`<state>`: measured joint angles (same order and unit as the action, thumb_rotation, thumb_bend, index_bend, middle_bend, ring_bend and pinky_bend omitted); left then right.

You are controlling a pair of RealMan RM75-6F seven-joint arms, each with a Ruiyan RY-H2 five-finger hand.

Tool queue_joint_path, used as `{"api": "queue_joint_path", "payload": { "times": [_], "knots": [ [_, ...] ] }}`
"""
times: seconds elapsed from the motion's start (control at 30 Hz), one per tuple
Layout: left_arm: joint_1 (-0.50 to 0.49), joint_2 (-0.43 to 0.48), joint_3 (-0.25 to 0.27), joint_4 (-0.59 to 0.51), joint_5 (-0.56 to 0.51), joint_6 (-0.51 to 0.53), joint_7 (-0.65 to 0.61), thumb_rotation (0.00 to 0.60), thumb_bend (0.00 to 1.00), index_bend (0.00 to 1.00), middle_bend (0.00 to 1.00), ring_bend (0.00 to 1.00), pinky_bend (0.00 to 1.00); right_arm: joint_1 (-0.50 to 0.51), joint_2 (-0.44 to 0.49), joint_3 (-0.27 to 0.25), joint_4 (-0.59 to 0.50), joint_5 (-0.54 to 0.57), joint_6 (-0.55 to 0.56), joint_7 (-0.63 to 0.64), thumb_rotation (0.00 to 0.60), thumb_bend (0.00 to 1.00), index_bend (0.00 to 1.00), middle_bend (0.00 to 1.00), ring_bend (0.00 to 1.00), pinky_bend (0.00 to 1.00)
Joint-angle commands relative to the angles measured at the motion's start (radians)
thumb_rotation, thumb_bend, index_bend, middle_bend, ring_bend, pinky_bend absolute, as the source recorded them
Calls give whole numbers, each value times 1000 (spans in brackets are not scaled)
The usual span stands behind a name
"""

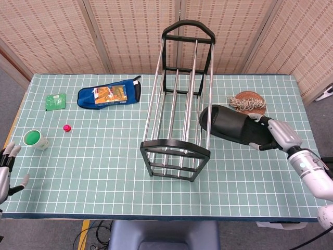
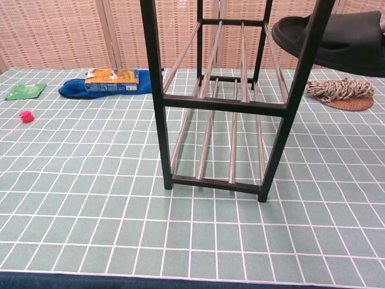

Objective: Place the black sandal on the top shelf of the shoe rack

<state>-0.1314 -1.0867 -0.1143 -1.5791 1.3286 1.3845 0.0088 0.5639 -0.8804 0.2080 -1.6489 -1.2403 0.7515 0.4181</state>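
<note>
Woven screens back a green gridded table [image 1: 104, 172] where the shoe rack [image 1: 179, 99] stands near the middle. Right of the rack, the right hand [image 1: 273, 134] grips the black sandal [image 1: 229, 124] by its heel, held off the table with its toe just beside the rack's right rails. Far left of the rack, at the table's front corner, the left hand [image 1: 6, 169] holds nothing, fingers apart.

Woven screen panels [image 1: 130, 31] stand behind the green gridded table [image 1: 104, 177].
</note>
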Motion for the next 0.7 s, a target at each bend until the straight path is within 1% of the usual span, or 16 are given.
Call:
{"api": "queue_joint_path", "payload": {
  "times": [0.03,0.33,0.7],
  "knots": [
    [3,8,-1,-1,1,2,-16,600,377,42,0,0,0,22,-8,21,-6,20,-11,-2,600,281,263,262,238,458],
    [10,38,-1,-5,13,8,-74,600,377,42,0,0,0,122,-61,72,16,106,-83,-42,600,279,263,262,238,458],
    [20,77,5,9,48,14,-195,600,377,42,0,0,0,252,-181,108,94,252,-132,-134,600,271,263,261,238,458]
  ]
}}
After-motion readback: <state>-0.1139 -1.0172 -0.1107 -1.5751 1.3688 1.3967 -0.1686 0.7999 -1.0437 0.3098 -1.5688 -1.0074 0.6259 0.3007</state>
